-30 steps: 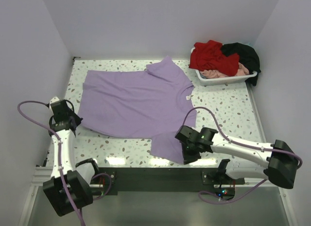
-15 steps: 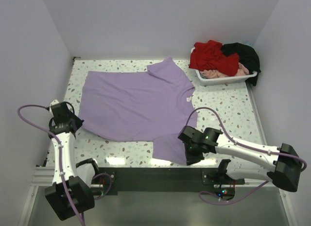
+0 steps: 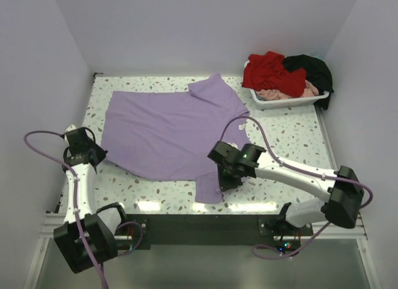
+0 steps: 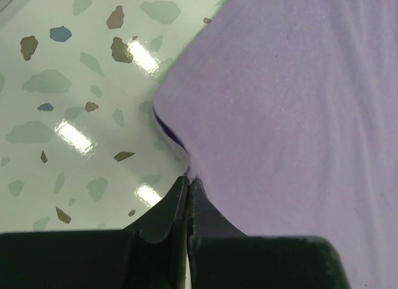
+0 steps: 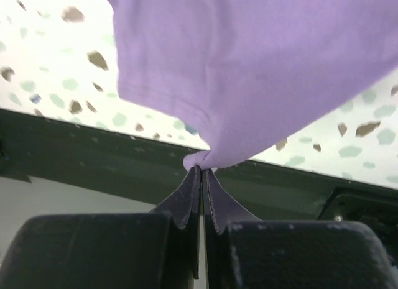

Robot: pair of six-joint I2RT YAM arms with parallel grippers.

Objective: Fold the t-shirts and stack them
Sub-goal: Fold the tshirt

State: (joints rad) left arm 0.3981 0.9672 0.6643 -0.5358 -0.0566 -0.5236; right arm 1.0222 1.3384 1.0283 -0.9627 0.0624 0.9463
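A large lavender t-shirt [image 3: 168,130] lies spread on the speckled table, its collar toward the right. My left gripper [image 3: 94,155] is shut on the shirt's near left hem corner [image 4: 189,171], raised above the table. My right gripper [image 3: 225,177] is shut on the edge of the near sleeve [image 5: 202,158] and holds it lifted off the table, so the sleeve [image 3: 211,188] hangs below it. Red [image 3: 270,70], black [image 3: 314,70] and pale pink [image 3: 280,93] t-shirts are piled in a white tray at the back right.
The white tray [image 3: 291,102] stands at the table's back right corner. White walls close in the table on three sides. A dark rail [image 3: 205,227] with the arm bases runs along the near edge. Bare speckled table [image 3: 292,137] shows right of the lavender shirt.
My right gripper has moved up and to the left with the near sleeve, lifting it over the shirt's body. The left gripper has stayed in place on the hem corner.
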